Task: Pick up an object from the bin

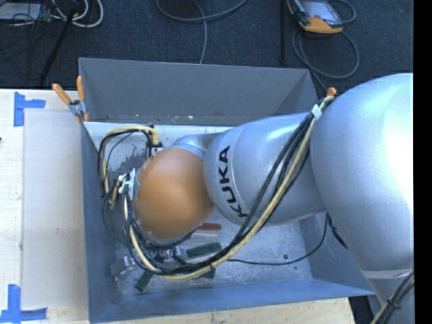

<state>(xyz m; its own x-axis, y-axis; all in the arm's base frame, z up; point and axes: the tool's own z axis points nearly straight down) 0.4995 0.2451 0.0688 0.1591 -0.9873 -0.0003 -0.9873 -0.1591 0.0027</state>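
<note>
I find the gripper (164, 254) low in the bin (196, 100) under its orange cover (172, 191); I cannot tell its state. Green strip (202, 250) and red stick (209, 228) lie just beside it. I judge the pick not yet done.

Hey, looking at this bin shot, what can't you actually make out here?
Bin floor under the arm: covered in the camera view by the orange wrist cover and silver links.
Whether anything is held: the cover blocks the arm's tip.
Red stick and dark green piece: partly under the arm, too small to identify.
Bin's right wall: mostly behind the arm's large link.
</note>
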